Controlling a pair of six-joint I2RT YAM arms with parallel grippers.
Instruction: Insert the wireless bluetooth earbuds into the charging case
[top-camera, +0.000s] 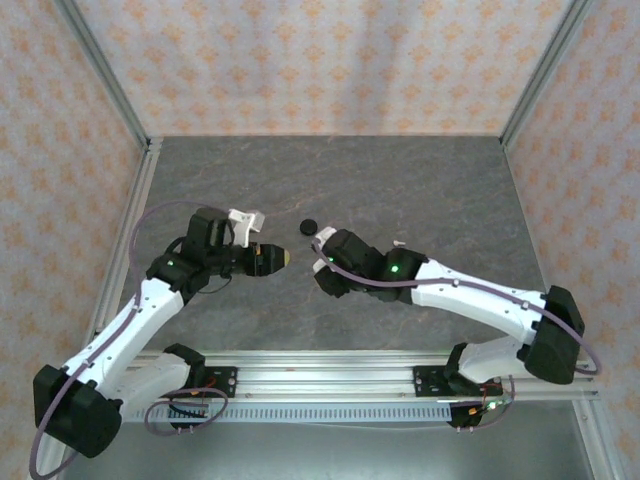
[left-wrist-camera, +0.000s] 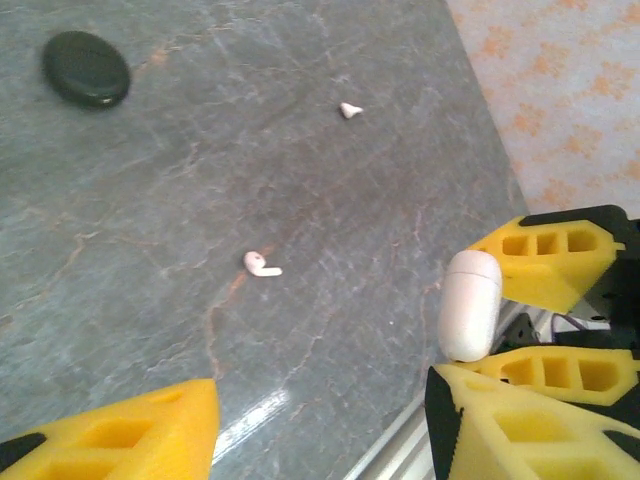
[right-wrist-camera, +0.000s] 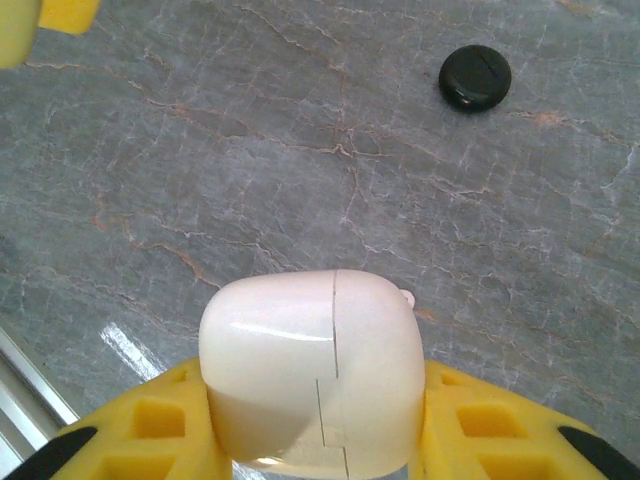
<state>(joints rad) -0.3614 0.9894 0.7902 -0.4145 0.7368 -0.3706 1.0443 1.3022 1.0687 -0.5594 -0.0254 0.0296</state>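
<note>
The nearer white earbud (left-wrist-camera: 262, 265) lies loose on the table (left-wrist-camera: 380, 200), ahead of the left gripper (left-wrist-camera: 320, 415), spread wide: I'd straddle it squarely, low. The right gripper (right-wrist-camera: 315, 435) pinches the white case (right-wrist-camera: 310, 350) (lid seemingly shut).

Grey marbled table (top-camera: 420, 190) enclosed by orange-patterned walls (top-camera: 320, 60).
</note>
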